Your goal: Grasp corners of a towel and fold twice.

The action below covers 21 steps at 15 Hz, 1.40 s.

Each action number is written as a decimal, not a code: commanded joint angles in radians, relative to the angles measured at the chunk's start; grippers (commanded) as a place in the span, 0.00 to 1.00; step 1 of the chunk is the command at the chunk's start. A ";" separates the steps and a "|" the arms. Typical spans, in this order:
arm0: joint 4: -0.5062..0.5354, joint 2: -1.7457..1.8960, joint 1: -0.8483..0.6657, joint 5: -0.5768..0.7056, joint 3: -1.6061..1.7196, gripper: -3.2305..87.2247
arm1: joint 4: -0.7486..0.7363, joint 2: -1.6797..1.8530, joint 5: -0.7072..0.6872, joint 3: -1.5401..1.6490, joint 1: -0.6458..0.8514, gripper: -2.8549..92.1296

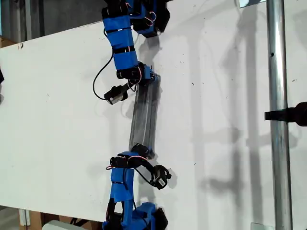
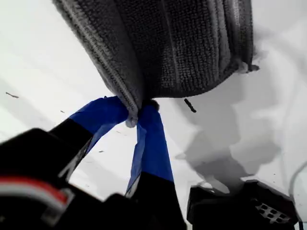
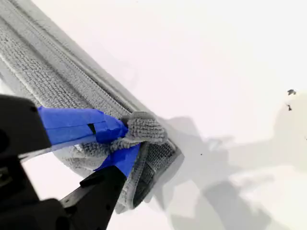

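While my first gripper and my second gripper each clamp an end, the towel spans between them, seemingly folded already; laying it flat remains.

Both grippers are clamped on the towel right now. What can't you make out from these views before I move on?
- Which arm is first or second: wrist views too close to match.
- Towel fold count: exterior view shows only a blurred narrow strip.
- Corners: bunched inside my first gripper and my second gripper.
- Towel's far end: cut off in both wrist views.

The towel hangs stretched as a narrow strip between two blue arms above the white table.
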 commanded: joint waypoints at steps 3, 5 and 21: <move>0.178 0.078 0.028 -0.009 -0.040 0.31 | 0.114 -0.034 0.034 -0.032 -0.006 0.34; 0.318 0.224 0.109 -0.015 -0.094 0.31 | 0.272 0.075 0.061 -0.067 -0.060 0.34; -0.089 2.171 0.368 -0.341 1.261 0.22 | -0.339 0.692 0.466 0.577 0.098 0.47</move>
